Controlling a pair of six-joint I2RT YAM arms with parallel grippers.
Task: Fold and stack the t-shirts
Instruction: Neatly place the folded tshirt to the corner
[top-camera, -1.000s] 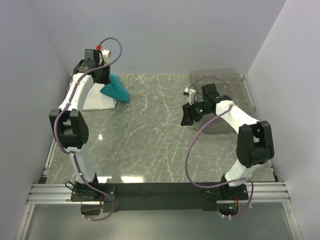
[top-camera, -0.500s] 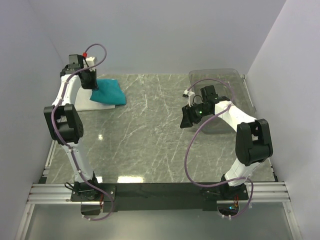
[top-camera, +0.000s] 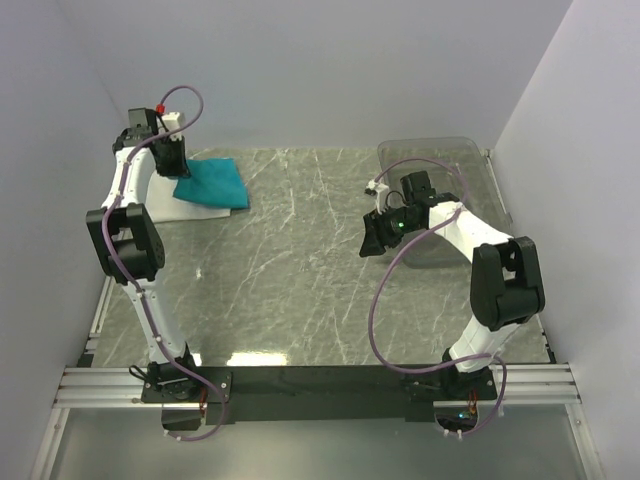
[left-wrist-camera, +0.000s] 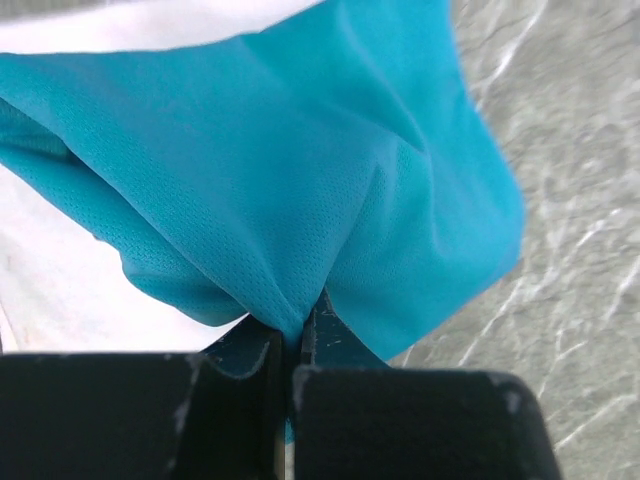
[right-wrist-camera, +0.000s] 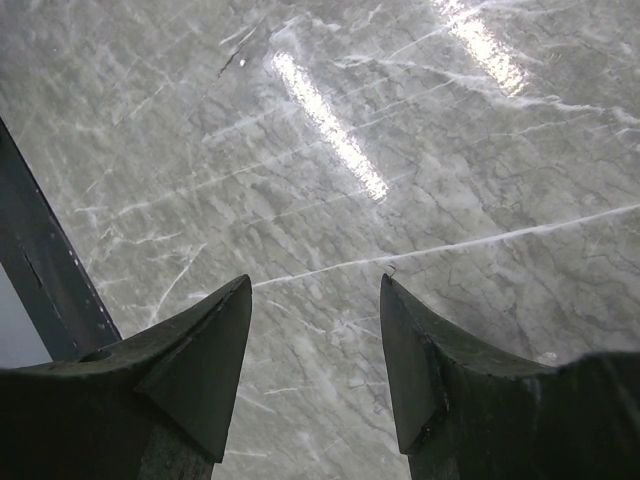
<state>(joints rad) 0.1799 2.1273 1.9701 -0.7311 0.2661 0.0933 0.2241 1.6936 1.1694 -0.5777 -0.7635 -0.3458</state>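
Observation:
The folded teal-blue t-shirt (top-camera: 212, 183) lies partly on top of the folded white t-shirt (top-camera: 213, 210) at the table's far left corner. My left gripper (top-camera: 172, 165) is shut on the teal shirt's near-left edge; in the left wrist view the teal shirt (left-wrist-camera: 300, 170) bunches into the closed jaws (left-wrist-camera: 293, 335), with the white shirt (left-wrist-camera: 70, 290) under it. My right gripper (top-camera: 376, 236) hangs open and empty over bare table right of centre; in the right wrist view (right-wrist-camera: 315, 300) its jaws stand wide apart above the marble.
A clear plastic bin (top-camera: 445, 190) stands at the far right, behind my right arm. The left side wall stands close to the left arm. The table is grey marble (top-camera: 290, 280).
My left gripper has pulled the teal shirt left and back, lowering it partly onto the white shirt, its left end still held up. The right arm has barely moved.

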